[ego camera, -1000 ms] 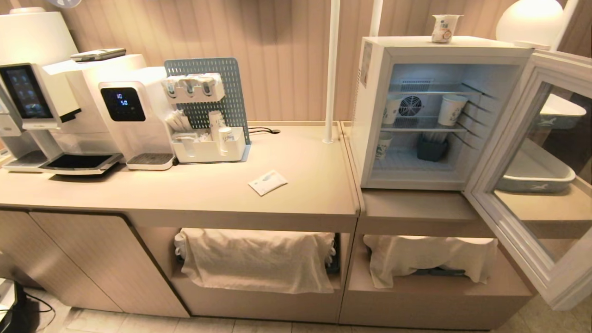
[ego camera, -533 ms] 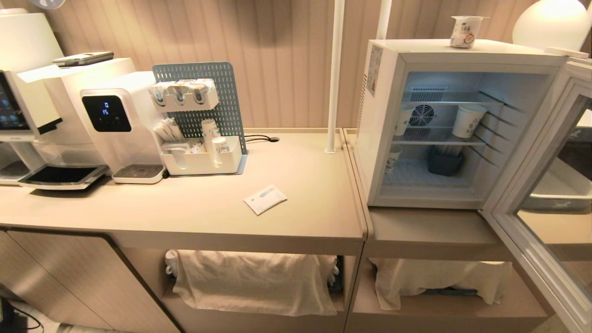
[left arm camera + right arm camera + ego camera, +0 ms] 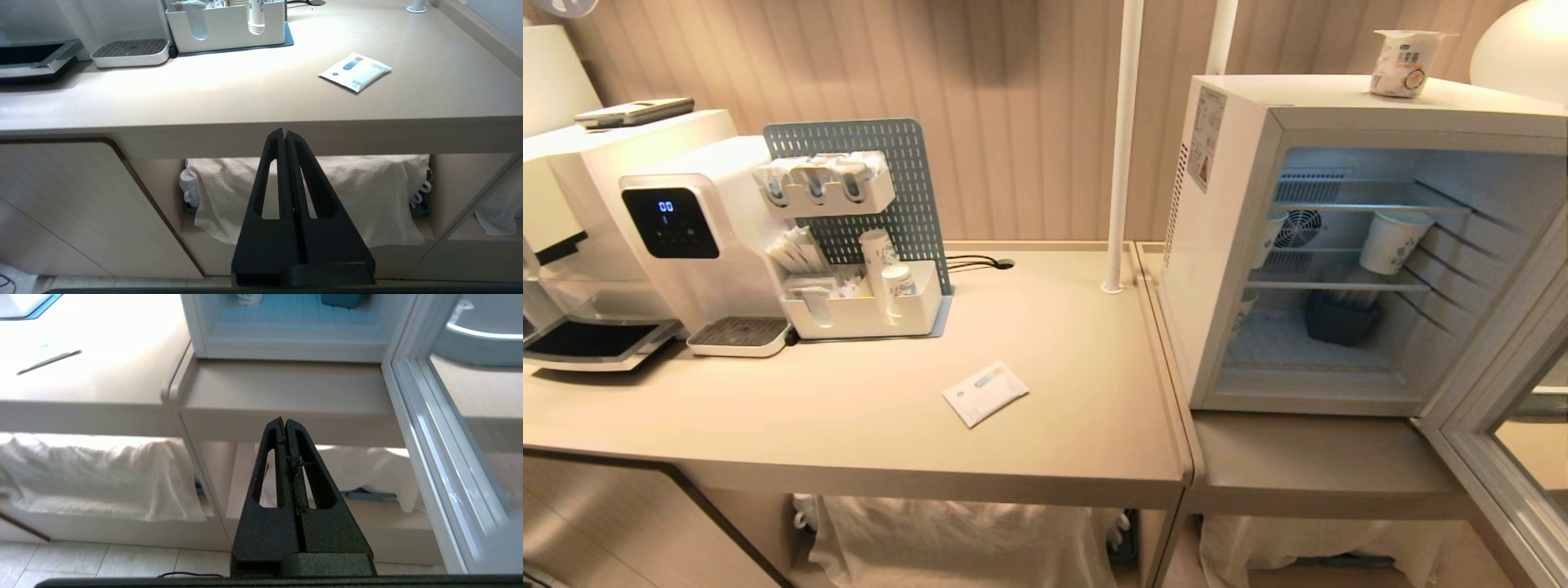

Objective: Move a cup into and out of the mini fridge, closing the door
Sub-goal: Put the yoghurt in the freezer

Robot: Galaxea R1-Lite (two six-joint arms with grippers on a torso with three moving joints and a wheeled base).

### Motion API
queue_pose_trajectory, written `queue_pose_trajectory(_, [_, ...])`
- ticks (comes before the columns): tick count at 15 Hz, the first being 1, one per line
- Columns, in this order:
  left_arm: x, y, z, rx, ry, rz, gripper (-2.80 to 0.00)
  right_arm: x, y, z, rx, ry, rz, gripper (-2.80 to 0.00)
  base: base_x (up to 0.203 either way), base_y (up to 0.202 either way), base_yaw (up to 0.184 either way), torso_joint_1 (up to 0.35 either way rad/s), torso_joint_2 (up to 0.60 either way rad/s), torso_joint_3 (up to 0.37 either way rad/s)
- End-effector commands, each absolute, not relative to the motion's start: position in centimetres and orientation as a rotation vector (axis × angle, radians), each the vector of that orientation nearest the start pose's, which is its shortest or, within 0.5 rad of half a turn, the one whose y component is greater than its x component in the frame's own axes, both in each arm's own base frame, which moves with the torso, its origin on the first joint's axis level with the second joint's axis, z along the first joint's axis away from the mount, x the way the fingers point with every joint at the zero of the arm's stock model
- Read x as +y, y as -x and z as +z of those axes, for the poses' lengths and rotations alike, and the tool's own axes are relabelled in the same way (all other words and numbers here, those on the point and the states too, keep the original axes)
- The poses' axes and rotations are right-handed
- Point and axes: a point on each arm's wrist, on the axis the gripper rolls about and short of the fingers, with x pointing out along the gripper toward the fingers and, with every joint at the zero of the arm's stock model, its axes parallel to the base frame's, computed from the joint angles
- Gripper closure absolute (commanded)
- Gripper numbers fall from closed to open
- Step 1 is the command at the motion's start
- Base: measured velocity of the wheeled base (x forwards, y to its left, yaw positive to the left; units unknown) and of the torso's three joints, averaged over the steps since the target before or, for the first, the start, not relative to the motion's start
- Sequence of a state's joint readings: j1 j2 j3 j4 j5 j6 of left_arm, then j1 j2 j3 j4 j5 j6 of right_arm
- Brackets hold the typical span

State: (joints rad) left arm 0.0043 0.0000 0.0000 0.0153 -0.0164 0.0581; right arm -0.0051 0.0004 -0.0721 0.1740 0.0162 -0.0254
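The cup [image 3: 1406,63] stands on the top of the mini fridge [image 3: 1241,245], back from its front edge, and it is far above and beyond both claws. The door [image 3: 1499,425] is swung wide open toward the robot's right side, so the inside shows: wire shelves, a round fan [image 3: 1298,229] at the back, a taller paper cup [image 3: 1392,242] on the middle shelf and a dark blue bin [image 3: 1339,320] on the floor of the fridge.

The right gripper [image 3: 284,424] hangs low in front of the counter edge, just below the ledge [image 3: 286,388] where the fridge stands; the open door passes beside it on the right. Its fingers are pressed fully together and hold nothing.

The left gripper [image 3: 285,134] is also low, under the edge of the counter [image 3: 204,98], with a draped cloth [image 3: 367,192] in the shelf behind it. Its fingers too are closed together, empty. Ahead of it on the counter lies a white sachet [image 3: 354,71] (flat, with a small blue mark), and farther back a white organiser tray [image 3: 224,26] and a drip tray [image 3: 130,52].
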Motion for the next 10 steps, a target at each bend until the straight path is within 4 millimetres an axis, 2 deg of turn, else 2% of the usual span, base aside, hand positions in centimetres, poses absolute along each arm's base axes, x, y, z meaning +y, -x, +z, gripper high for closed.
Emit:
queue_pose_trajectory(1, [-0.05,2.27,7.39,0.017,-0.058,-0.013,0.0,0.05,2.92,7.74,0.103,0.025,0.012,0.0,0.187,0.0,0.001,0.002,0.0,-0.002])
queue_pose_trajectory(7, [-0.05,2.27,7.36,0.02,-0.046,-0.014,0.0,0.05,2.92,7.75,0.101,0.025,0.012,0.0,0.19,0.0,-0.001,0.002,0.0,0.001])
queue_pose_trajectory(10, [-0.05,2.27,7.36,0.02,-0.046,-0.014,0.0,0.05,2.92,7.75,0.101,0.025,0.012,0.0,0.038,0.0,0.001,0.001,0.0,0.002])
